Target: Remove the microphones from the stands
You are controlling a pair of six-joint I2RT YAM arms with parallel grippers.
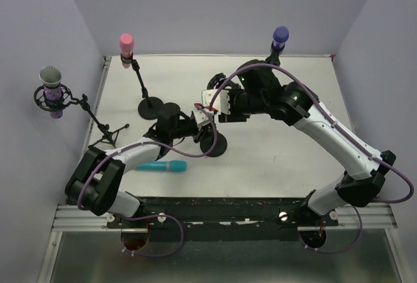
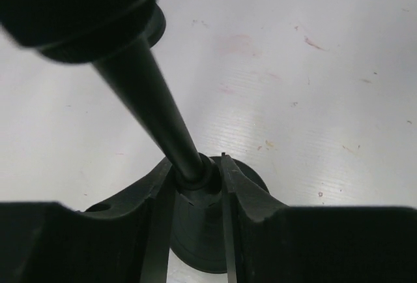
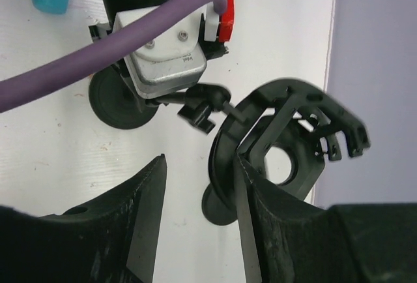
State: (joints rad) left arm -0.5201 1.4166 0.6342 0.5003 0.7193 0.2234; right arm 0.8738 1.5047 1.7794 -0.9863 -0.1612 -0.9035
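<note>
- Judging task not done: microphone (image 1: 161, 165) on tabletop (image 1: 273, 159), clip (image 3: 309, 175) bare
- Right tool (image 3: 199, 162): jaws apart, empty; lift straight, avoid snagging clip
- Left tool (image 2: 194, 160): straddles stand pole (image 2: 146, 94); grip unclear

A white counter (image 1: 280, 159) sits inside pale lavender walls (image 1: 215, 9). At the back left, a pink microphone (image 1: 126, 41) stands upright on a thin black stand (image 1: 150, 107) with a round base. A tripod stand (image 1: 104, 130) at the counter's left edge holds a grey-headed microphone (image 1: 51, 90) with a purple body in a black ring mount, out toward the left wall. At the back right, a dark blue microphone (image 1: 281, 34) stands upright close to the rear wall.
</note>
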